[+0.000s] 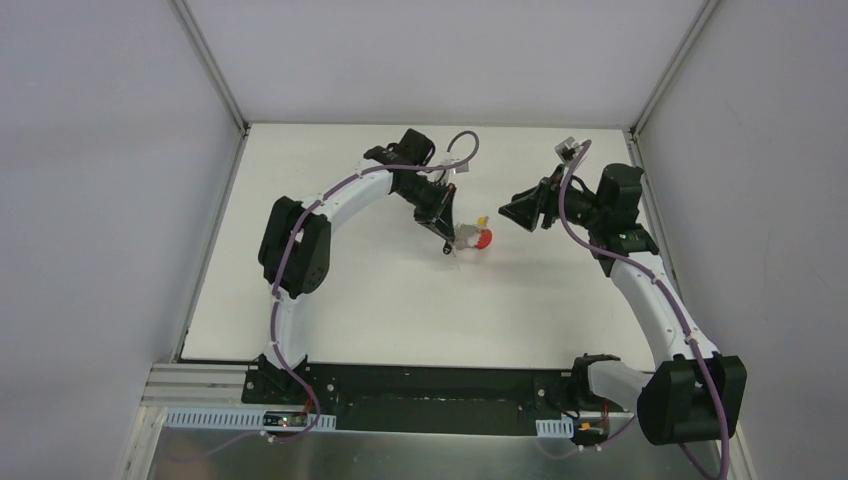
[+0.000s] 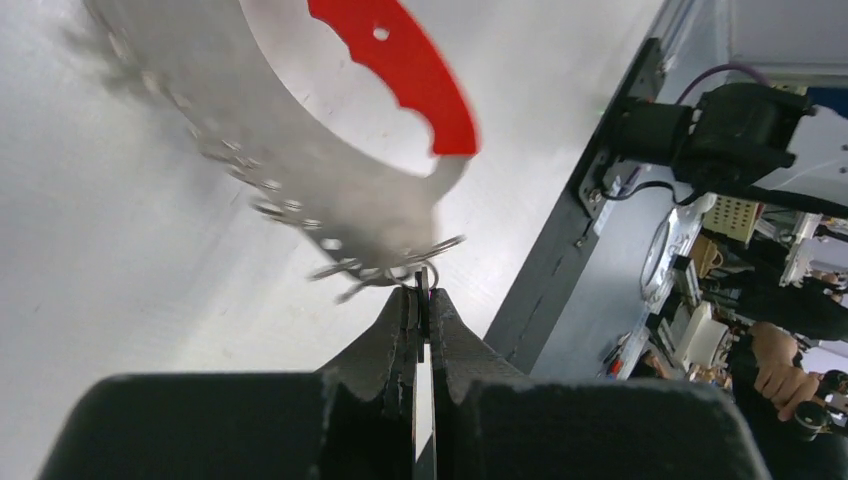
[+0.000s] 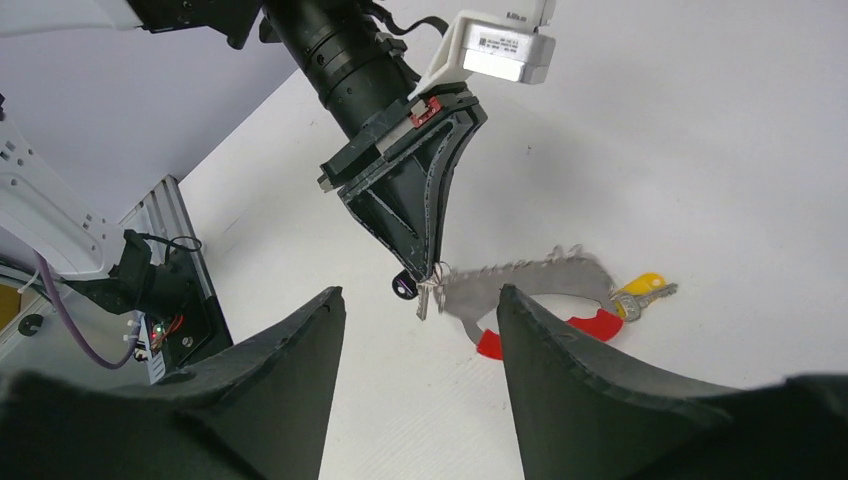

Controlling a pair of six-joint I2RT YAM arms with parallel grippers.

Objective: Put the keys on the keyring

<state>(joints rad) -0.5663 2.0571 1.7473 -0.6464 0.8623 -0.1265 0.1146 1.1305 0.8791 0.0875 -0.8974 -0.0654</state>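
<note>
The keyring strap is clenched at one end by the left gripper (image 3: 432, 272), presenting the keyring (image 3: 404, 287), apparently beside its tips, to the released right gripper (image 3: 420, 300).

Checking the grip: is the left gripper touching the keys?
Not touching: left wrist view shows the left gripper shut on a ring of the strap.

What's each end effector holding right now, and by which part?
Left end effector pinches the keyring by the small rings at the strap's grey end. Right end effector is open, holding nothing.
</note>
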